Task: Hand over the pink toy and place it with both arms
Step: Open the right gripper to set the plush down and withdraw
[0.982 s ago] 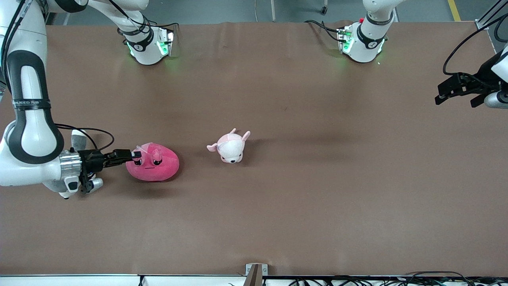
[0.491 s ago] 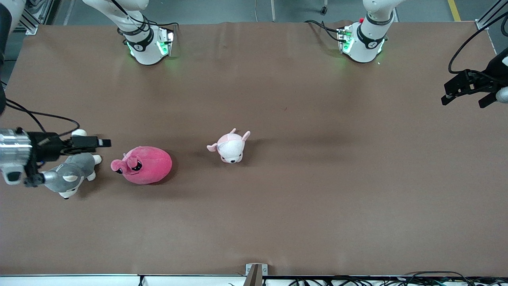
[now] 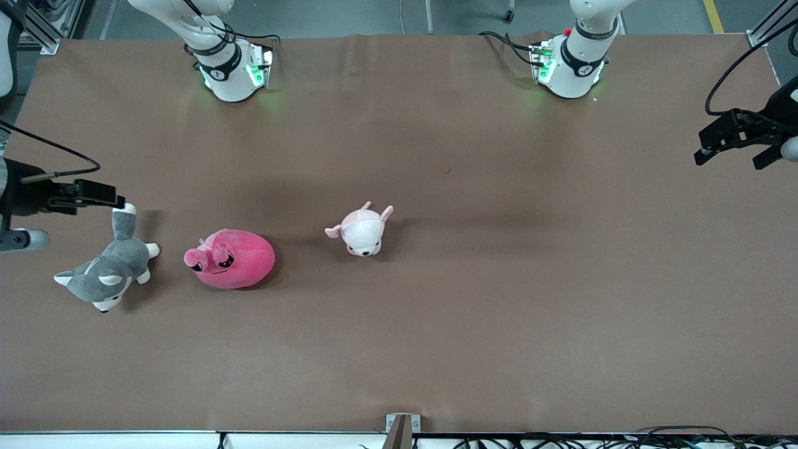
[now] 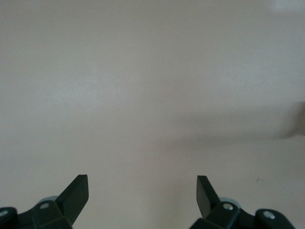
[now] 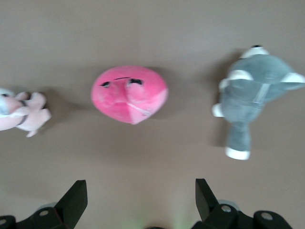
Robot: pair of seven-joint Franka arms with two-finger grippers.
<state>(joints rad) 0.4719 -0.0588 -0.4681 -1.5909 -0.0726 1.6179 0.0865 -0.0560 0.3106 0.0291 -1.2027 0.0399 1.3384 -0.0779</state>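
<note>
Brown surface [image 3: 499, 299]: pink toy [image 3: 232, 259] lies toward the right arm's end, between husky [image 3: 106, 274] and pale pup [image 3: 361, 231]. Right gripper [image 3: 93, 193] over the edge, fingers open, holding nothing. Left gripper [image 3: 732, 134] waits, open. Either handover pending or already placed.

The worktop [image 3: 499, 280] is plain brown. On it lie a hot-pink round plush [image 3: 232, 259] with black eyes, a pale pink and white plush puppy [image 3: 361, 231], and a grey-and-white plush husky [image 3: 106, 274]. Both tools are black.
</note>
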